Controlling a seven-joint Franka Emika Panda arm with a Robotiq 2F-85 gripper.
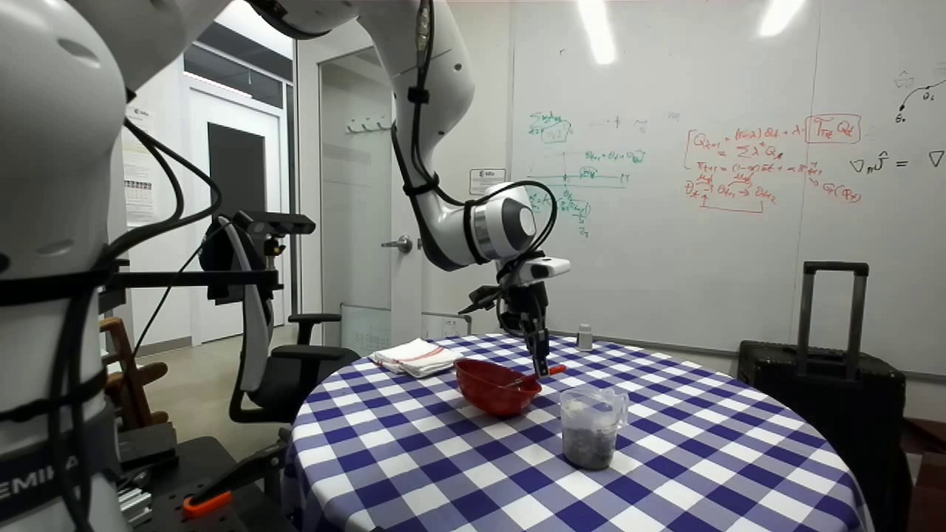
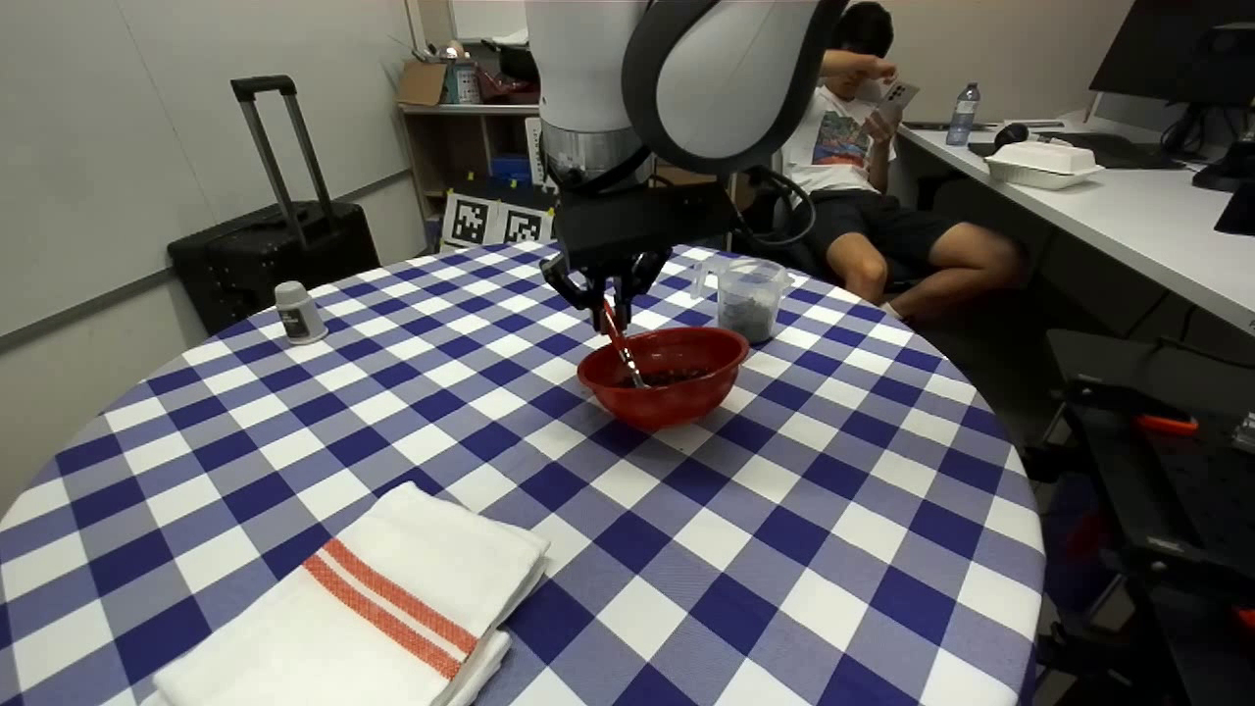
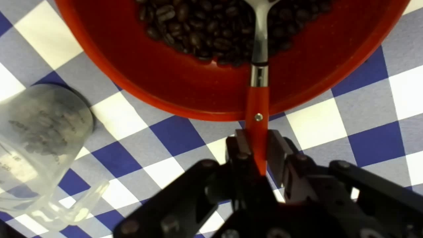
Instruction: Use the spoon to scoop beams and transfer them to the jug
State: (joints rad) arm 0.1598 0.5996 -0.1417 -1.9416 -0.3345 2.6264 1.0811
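One spoon (image 3: pixel 258 96); one gripper (image 3: pixel 257 140), two fingers (image 3: pixel 277 152); one red bowl (image 2: pixel 662 404); one jug (image 1: pixel 589 428); beans (image 3: pixel 211 31), too many to count; one pile of folded cloth (image 2: pixel 358 608); one small container (image 2: pixel 299 314); in an exterior view, far left, one suitcase (image 2: pixel 275 255); far right, one person (image 2: pixel 843 162), one bottle (image 2: pixel 964 116), one white box (image 2: pixel 1044 162).

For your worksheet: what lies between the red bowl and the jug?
In the wrist view, only checkered tablecloth shows between the red bowl and the jug.

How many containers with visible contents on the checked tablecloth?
2. The red bowl, holding beans, with the spoon reaching into it; and the jug, standing beside it, dark contents in its lower part. The small white container's contents, if any, can't be made out.
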